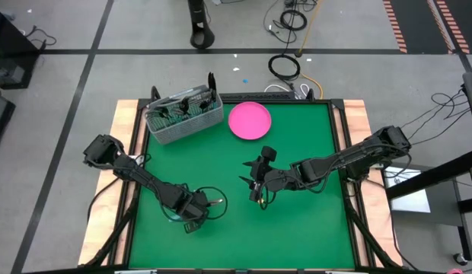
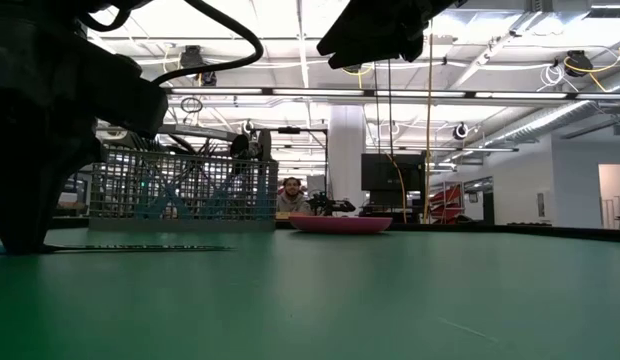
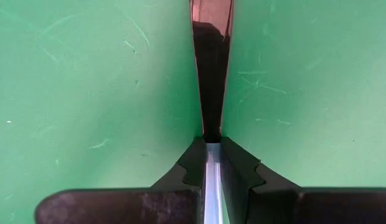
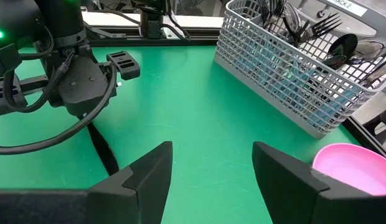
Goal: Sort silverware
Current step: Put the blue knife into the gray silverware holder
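left gripper (image 3: 211,163) low on the table, pinching one dark utensil (image 3: 211,68) | right gripper (image 4: 211,171) raised mid-table, fingers spread | one basket (image 1: 183,118), one pink plate (image 1: 249,121)

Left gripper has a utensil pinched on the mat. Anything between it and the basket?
Nothing visible. Bare green mat lies between the left gripper with its utensil and the basket; the right gripper hovers off to the side.

Green table (image 1: 297,221); pink plate (image 1: 249,121); grey mesh basket (image 1: 184,119); dark silverware (image 4: 317,28)
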